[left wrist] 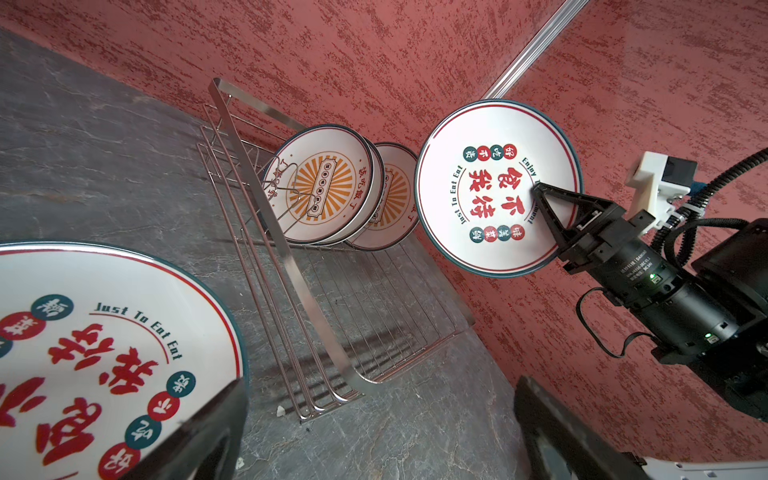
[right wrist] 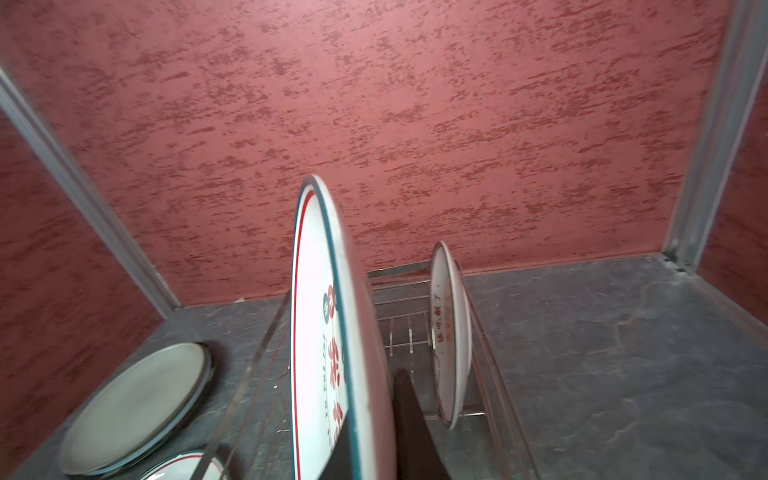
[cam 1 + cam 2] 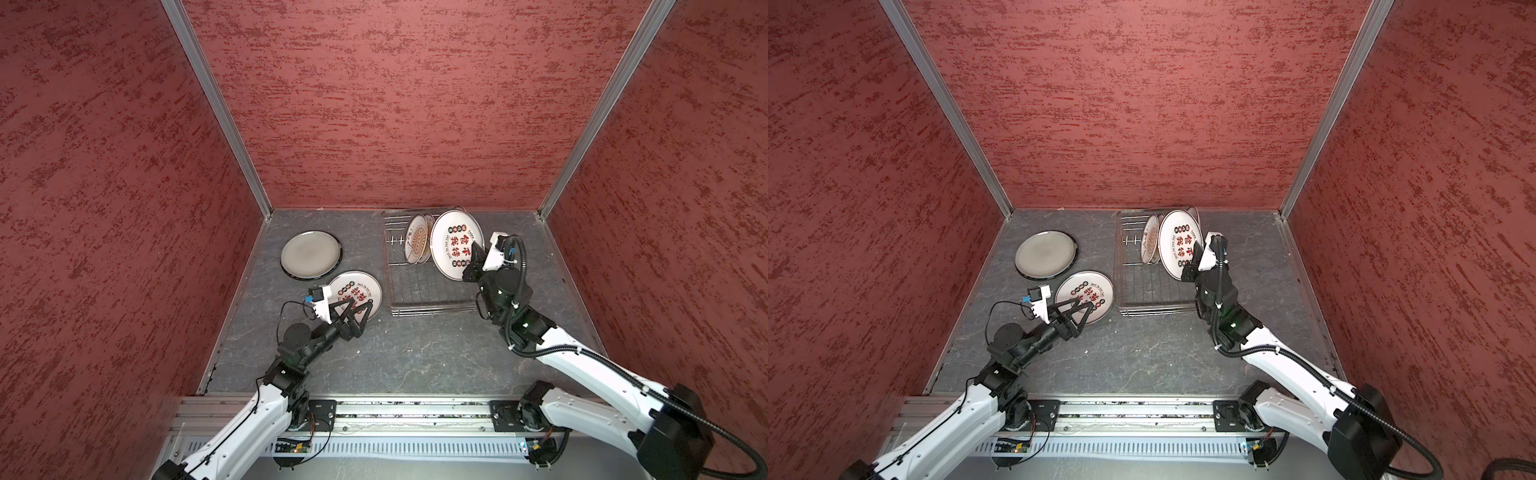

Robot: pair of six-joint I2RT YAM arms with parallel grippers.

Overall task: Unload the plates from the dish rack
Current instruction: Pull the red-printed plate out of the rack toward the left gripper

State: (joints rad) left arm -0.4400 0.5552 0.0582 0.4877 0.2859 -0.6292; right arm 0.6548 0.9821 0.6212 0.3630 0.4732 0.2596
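Grey table (image 3: 415, 357) carries the rack (image 3: 432, 309) by the back wall. Right gripper (image 3: 478, 251), pinching a lettered plate (image 3: 451, 245) by its rim, holds it tilted over the rack, hiding part of the sunburst plates (image 3: 417, 241) inside. Left gripper (image 3: 351, 308), spread wide, covers the near edge of a flat plate (image 3: 361, 286).

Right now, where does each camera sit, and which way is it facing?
Top views: high above the front rail, looking down toward the back wall; both show the left gripper, right gripper and dish rack.
Left wrist: low over the table, facing the dish rack; its own open fingers show.
Right wrist: beside the held plate, facing the back wall; two dark fingers show.
Shared: both wrist views see the held plate and a sunburst plate.
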